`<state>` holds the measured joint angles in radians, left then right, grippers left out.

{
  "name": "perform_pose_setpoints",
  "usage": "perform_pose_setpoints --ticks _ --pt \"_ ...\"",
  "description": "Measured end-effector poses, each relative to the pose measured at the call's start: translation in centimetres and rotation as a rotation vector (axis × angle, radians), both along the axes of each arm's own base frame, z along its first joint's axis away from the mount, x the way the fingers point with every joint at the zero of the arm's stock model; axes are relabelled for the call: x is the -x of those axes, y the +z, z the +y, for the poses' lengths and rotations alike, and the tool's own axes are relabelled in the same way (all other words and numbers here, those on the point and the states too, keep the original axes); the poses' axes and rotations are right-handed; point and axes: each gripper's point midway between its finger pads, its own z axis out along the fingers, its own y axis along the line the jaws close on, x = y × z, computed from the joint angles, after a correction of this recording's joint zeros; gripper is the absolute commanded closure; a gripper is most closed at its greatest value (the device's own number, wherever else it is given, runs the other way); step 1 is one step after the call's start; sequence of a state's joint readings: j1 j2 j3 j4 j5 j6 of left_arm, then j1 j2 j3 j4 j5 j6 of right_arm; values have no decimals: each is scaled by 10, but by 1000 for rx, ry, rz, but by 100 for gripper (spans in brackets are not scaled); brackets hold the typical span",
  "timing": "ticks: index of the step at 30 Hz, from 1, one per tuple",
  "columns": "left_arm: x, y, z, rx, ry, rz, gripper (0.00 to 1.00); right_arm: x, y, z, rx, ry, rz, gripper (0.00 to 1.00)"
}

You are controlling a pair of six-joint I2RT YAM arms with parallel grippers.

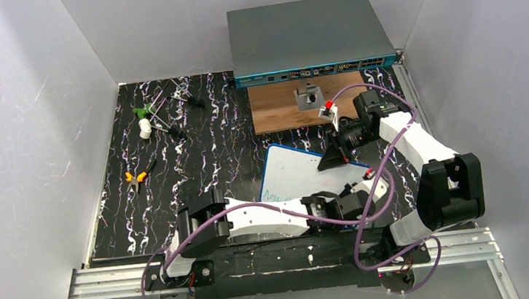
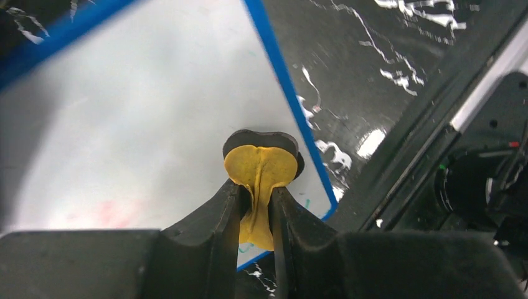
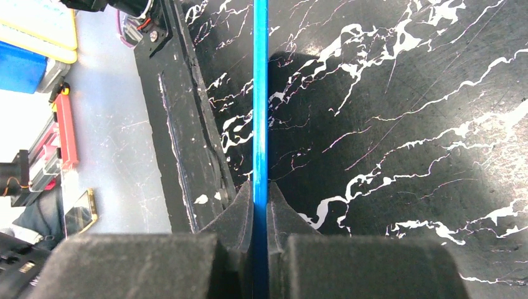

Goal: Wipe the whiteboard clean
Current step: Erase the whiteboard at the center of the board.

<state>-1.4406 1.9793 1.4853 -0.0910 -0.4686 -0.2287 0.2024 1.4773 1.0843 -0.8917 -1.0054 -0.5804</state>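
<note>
The whiteboard [image 1: 294,172], white with a thin blue rim, is held up over the black marbled mat. Green writing [image 1: 277,193] shows at its near left corner. My left gripper [image 2: 256,190] is shut on a yellow eraser with a black pad [image 2: 260,163], which moves over the board [image 2: 143,112] near its near right corner, next to small green marks [image 2: 306,203]. In the top view that gripper [image 1: 358,200] sits at the board's near right edge. My right gripper [image 3: 260,200] is shut on the board's blue rim [image 3: 260,93], seen edge-on. From above it [image 1: 336,159] pinches the far edge.
A large grey box with ports [image 1: 309,35] stands at the back. In front of it lies a wooden plate [image 1: 279,108] with a metal bracket [image 1: 308,95]. Orange-handled pliers [image 1: 136,178] and green and white tools [image 1: 144,121] lie at the left. White walls enclose the mat.
</note>
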Motion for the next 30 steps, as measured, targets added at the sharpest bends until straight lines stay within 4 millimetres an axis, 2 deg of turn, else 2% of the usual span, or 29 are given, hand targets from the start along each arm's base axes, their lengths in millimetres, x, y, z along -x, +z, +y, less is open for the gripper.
perform_pose_setpoints --ticks 6,11,13,19,25,27,30 --pt "-31 34 9 113 75 -25 100 -1 0 0 0 -1 -3 99" --pt "-32 37 13 173 51 -9 100 0 0 0 2 -1 3 99" --pt "-27 33 11 180 25 -1 100 0 -1 -1 4 -2 6 99" --pt "7 9 4 128 -114 15 100 4 -1 -2 10 -3 28 99" --pt "42 -34 -4 -3 -252 18 100 5 -1 -2 13 -3 34 99" --pt "47 -45 -3 -43 -268 17 100 5 -2 -2 12 1 25 99" --pt "45 -45 -4 -62 -267 5 100 4 -2 -2 10 2 17 99"
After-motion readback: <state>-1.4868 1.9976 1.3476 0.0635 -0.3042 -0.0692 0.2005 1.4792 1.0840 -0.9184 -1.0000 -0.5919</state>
